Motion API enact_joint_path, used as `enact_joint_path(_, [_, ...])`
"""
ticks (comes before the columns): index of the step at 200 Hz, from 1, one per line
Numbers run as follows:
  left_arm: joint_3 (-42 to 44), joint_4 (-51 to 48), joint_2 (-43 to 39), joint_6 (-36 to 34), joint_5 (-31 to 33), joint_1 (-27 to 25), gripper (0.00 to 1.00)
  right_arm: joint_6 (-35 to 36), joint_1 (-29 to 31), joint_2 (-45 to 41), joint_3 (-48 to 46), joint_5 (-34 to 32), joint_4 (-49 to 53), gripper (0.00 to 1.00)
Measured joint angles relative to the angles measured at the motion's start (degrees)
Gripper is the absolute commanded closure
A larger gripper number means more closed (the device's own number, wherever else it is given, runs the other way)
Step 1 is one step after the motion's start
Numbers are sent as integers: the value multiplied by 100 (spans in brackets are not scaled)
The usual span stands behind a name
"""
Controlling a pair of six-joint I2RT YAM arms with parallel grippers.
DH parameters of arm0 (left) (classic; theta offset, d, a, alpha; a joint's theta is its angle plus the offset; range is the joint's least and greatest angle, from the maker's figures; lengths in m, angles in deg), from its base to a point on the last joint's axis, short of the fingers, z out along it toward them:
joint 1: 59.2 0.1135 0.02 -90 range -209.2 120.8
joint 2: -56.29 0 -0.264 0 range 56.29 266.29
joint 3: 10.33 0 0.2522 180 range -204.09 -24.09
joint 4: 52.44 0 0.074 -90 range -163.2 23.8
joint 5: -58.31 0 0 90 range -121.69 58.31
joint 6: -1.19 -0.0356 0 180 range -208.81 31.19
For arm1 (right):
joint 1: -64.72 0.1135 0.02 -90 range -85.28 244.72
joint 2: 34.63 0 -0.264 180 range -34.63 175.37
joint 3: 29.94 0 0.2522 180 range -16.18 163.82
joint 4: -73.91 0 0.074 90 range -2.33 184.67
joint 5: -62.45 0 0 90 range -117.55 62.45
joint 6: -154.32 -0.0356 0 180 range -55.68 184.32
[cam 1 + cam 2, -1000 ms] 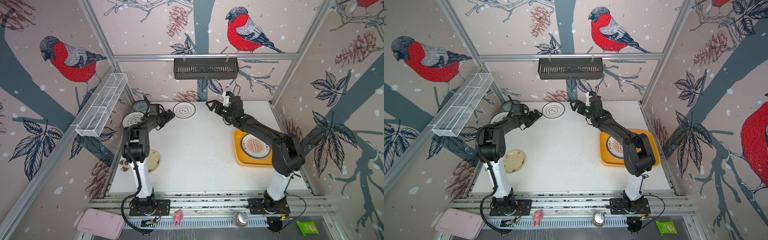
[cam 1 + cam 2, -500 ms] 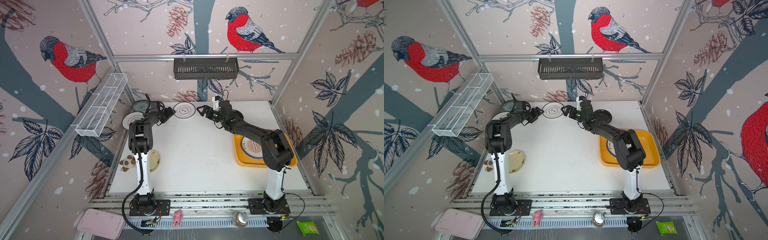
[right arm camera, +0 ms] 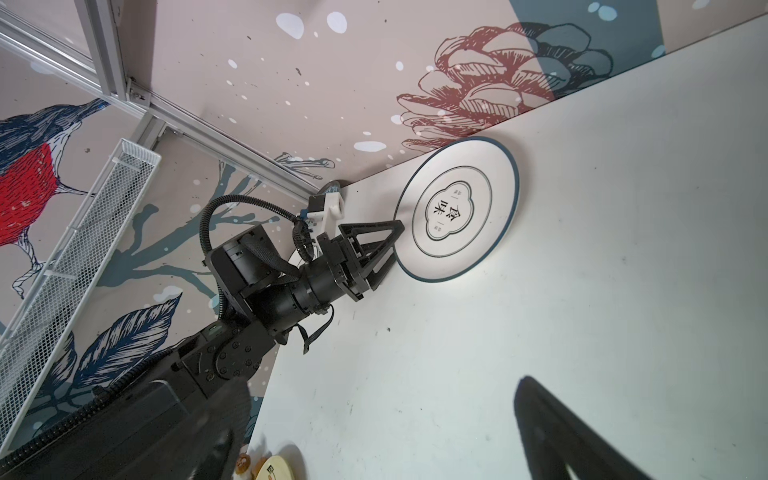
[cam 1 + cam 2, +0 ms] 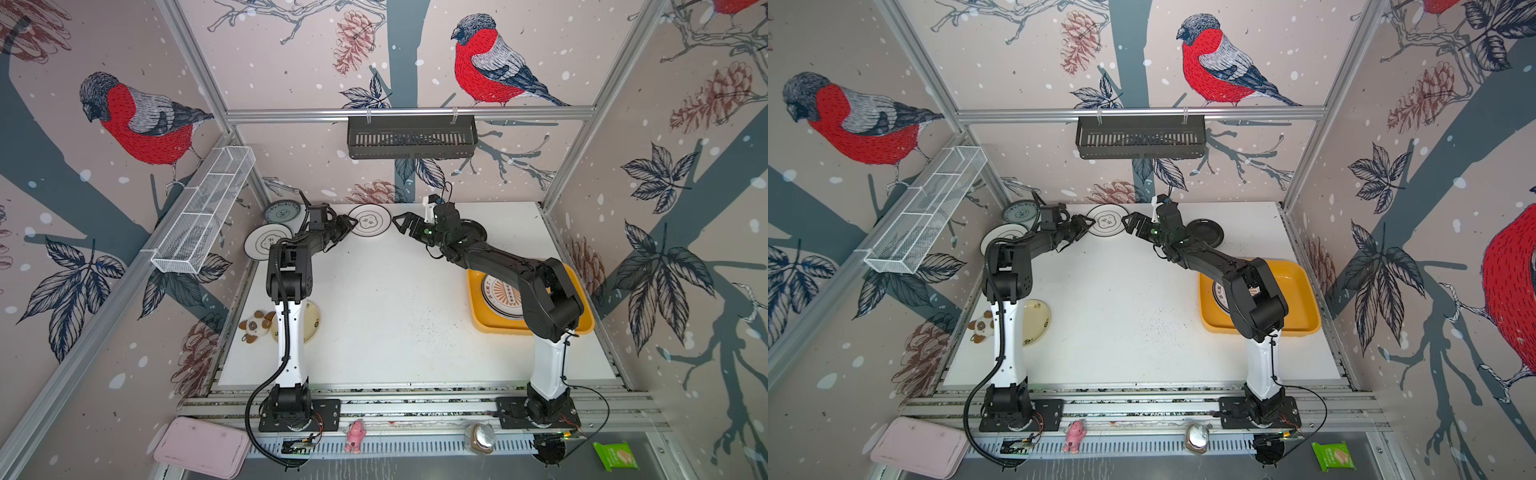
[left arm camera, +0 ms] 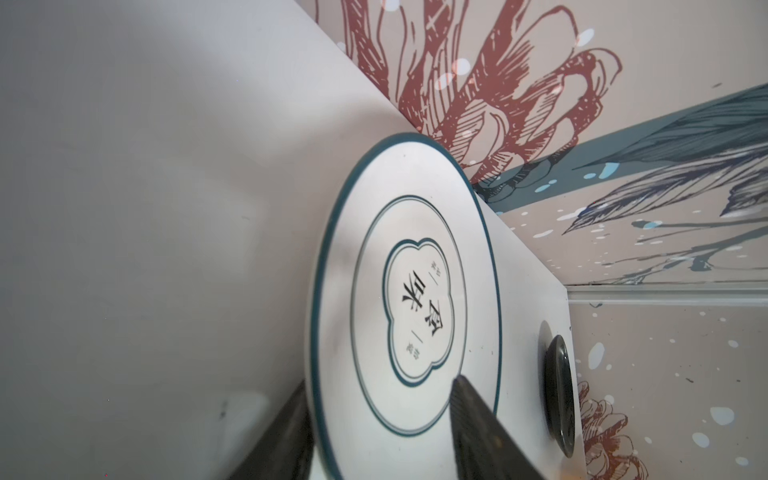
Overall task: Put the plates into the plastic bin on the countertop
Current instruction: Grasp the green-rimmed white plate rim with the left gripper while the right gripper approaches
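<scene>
A white plate [image 4: 370, 221] with a flower outline lies at the back of the countertop [image 4: 395, 311]. My left gripper [image 4: 351, 224] is closing on its near-left rim. In the left wrist view one finger [image 5: 478, 419] lies on the plate [image 5: 399, 299] and the other sits under the rim. My right gripper [image 4: 401, 222] hangs open just right of that plate, with nothing in it [image 3: 378, 384]. The yellow plastic bin [image 4: 582, 324] at the right holds a sunburst plate [image 4: 500, 293], partly hidden by the right arm. Other plates are black [image 4: 471, 230], grey-teal [image 4: 282, 211], white-ringed [image 4: 266, 243] and cream [image 4: 309, 328].
A plush toy [image 4: 255, 326] sits beside the cream plate at the left edge. On the back wall hangs a black slotted basket [image 4: 411, 137], and a white wire basket [image 4: 203, 216] hangs on the left wall. A pink tray [image 4: 201, 446] lies in front of the rails.
My left gripper's jaws have begun closing onto the white plate's rim. The right arm has swung left, uncovering the black plate, and its open gripper has come close to the white plate.
</scene>
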Motion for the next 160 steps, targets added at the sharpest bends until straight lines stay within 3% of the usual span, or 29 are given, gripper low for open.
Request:
enact_joint_path(66, [507,273,-192,605,435,-22,92,7,-11,-57,197,-385,588,0])
enact_joint_path(79, [573,308,-260,734,428,-22,100,9,-9,-144,186,-470,706,0])
enact_joint_path(160, [1429,197,-1182,741,527,-22,100,-39,17,-1178,-616,-1322,1045,0])
